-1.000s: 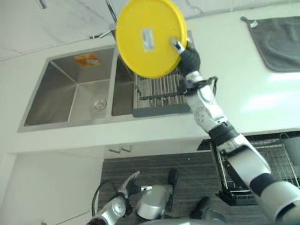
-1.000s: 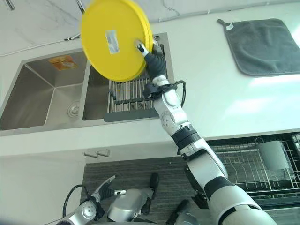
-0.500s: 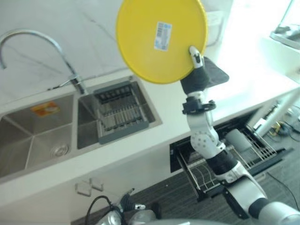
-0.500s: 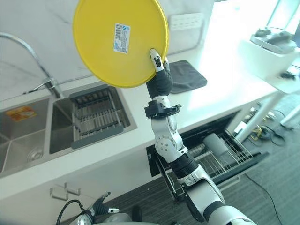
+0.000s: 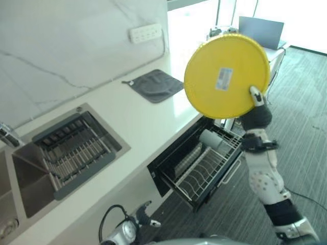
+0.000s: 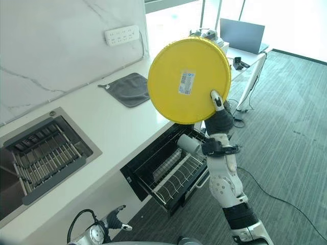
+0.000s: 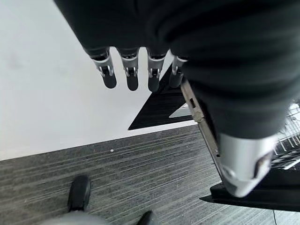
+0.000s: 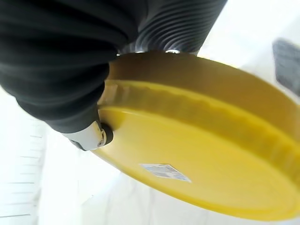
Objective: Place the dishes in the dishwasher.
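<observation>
Right hand [image 6: 220,118] pinches yellow plate's [image 6: 189,80] edge above open dishwasher [image 6: 168,168]

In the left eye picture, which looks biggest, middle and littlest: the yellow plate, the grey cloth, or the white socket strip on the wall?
1. Yellow plate, though it is nearest the camera.
2. Grey cloth.
3. Socket strip.

Dishwasher rack [image 5: 204,168] pulled out, front tines free; cup [image 5: 210,139] occupies back.
</observation>
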